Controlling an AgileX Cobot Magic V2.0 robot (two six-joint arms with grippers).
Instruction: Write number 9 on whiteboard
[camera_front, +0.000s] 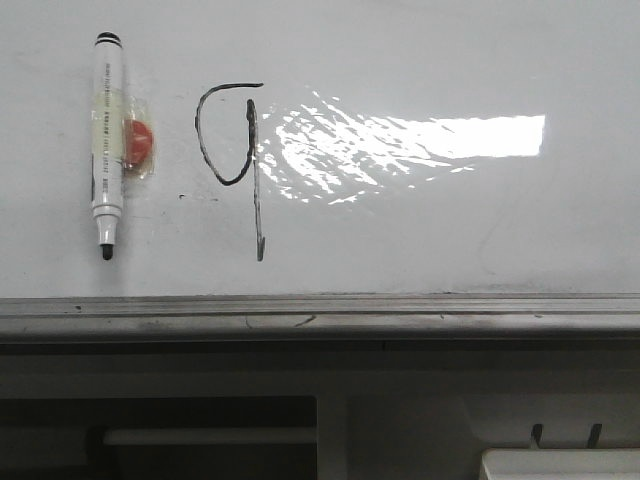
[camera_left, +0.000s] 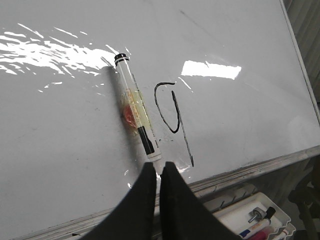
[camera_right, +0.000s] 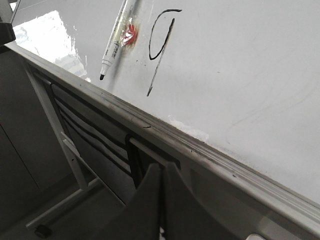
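Observation:
The number 9 (camera_front: 256, 170), a thin black loop with a long straight tail, is drawn on the whiteboard (camera_front: 450, 230) left of a bright glare patch. It also shows in the left wrist view (camera_left: 181, 125) and the right wrist view (camera_right: 161, 57). A white marker (camera_front: 107, 140) with a black tip is stuck to the board by tape and a red magnet, left of the 9, tip down. My left gripper (camera_left: 160, 167) is shut and empty, off the board, with the marker (camera_left: 127, 80) showing just past its tips. My right gripper (camera_right: 162, 167) is shut and empty, below the board's ledge. Neither gripper shows in the front view.
A grey metal ledge (camera_front: 400, 315) runs along the board's lower edge. Grey furniture with slats and bars (camera_right: 85, 130) stands below it. A white tray (camera_left: 272, 212) holding spare markers sits under the ledge on the right.

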